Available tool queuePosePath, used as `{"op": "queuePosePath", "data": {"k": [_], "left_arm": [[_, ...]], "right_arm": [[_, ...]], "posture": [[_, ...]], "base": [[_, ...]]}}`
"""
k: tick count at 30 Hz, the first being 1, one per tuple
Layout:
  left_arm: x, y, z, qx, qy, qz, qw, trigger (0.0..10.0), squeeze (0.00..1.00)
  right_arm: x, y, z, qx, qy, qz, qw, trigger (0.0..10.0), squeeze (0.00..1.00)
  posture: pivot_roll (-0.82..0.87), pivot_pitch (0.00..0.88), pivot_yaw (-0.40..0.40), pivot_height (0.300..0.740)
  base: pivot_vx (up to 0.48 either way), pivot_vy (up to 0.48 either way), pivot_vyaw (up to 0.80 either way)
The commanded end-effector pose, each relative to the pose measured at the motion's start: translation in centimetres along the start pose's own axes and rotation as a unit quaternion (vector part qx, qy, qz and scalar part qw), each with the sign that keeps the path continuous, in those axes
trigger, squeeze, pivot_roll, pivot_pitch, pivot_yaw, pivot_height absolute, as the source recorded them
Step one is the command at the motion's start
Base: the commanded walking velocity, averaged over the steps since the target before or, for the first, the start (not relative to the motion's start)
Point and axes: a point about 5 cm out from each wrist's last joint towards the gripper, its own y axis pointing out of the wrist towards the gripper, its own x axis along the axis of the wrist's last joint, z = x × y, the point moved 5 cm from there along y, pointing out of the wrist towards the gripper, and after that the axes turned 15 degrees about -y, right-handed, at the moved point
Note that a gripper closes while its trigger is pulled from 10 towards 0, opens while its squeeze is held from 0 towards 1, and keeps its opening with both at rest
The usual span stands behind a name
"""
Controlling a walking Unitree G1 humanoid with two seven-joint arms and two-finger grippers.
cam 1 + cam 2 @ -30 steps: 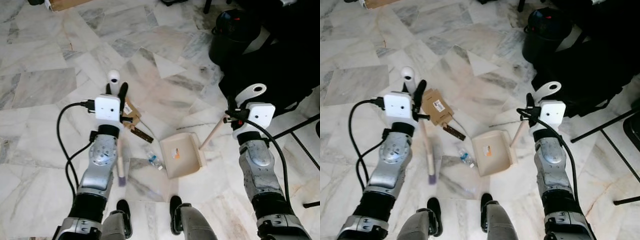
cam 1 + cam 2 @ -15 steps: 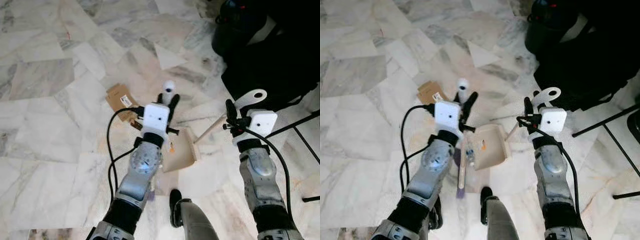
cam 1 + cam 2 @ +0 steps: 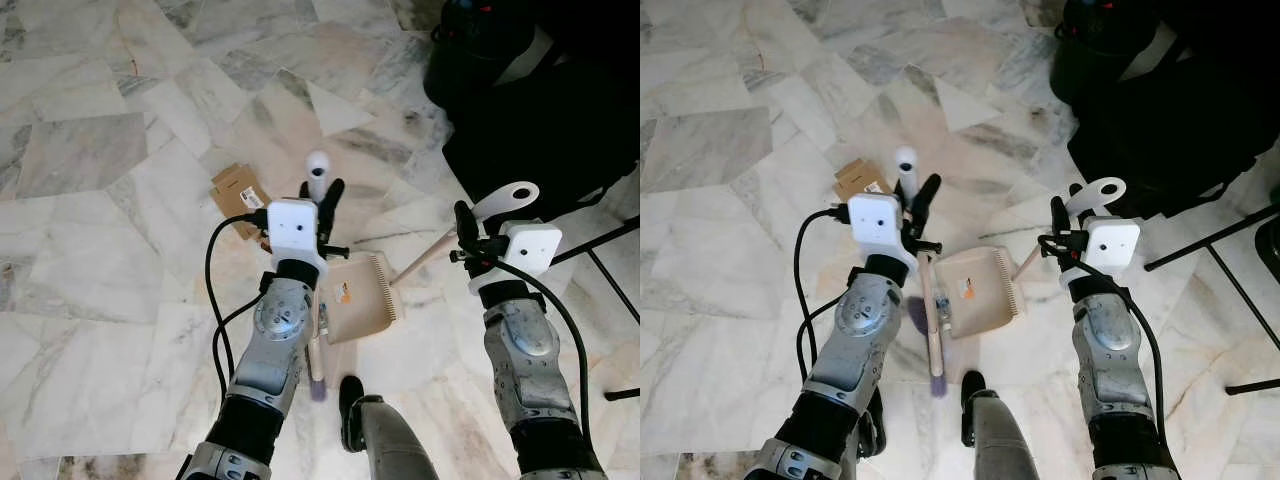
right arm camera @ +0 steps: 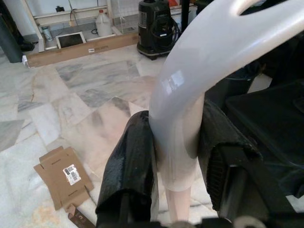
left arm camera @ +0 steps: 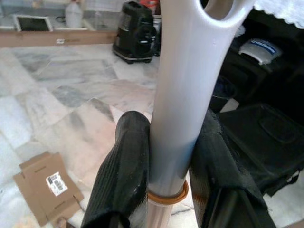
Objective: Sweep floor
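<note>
Marble floor tiles (image 3: 90, 230), white and grey, lie under everything. A flat beige plastic dustpan (image 3: 360, 300) with a comb edge is set on them, and it is the landmark used below. Its long pale handle (image 3: 425, 258) is clamped between the two black fingers of the right gripper (image 4: 175, 156), just to the right of the pan. The white looped end of that handle is seen up close from the right wrist.

A broom with a white top and a wooden stick (image 3: 930, 320) is held tight by the left gripper (image 5: 166, 171), just to the left of the dustpan. The purple end of the stick (image 3: 937, 385) is seen below the pan, near the robot's black foot (image 3: 970, 388). From the left wrist, an orange ring (image 5: 166, 194) on the broom is shown between the fingers.

A flat brown cardboard box (image 3: 235, 188) with a white label is seen up and to the left of the dustpan. A small clear wrapper (image 3: 942, 312) lies at the pan's left edge. A black bin (image 3: 475, 50) stands far above and right of the pan.
</note>
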Motion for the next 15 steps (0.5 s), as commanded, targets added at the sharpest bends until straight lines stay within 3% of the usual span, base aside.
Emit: {"op": "queuePosePath", "data": {"k": [1, 15], "left_arm": [[-0.5, 0.5, -5.5, -0.024, -0.139, 0.01, 0.99, 10.0, 0.0], [3.4, 1.6, -6.2, -0.062, -0.212, -0.028, 0.975, 10.0, 0.0]], "right_arm": [[-1.6, -0.8, 0.9, 0.014, 0.017, 0.032, 0.999, 10.0, 0.0], [-2.0, -0.6, 1.7, 0.018, 0.034, 0.038, 0.999, 10.0, 0.0]], "posture": [[-0.14, 0.496, -0.042, 0.74], [-0.09, 0.453, -0.01, 0.74]], "base": [[0.0, 0.0, 0.0], [0.0, 0.0, 0.0]]}}
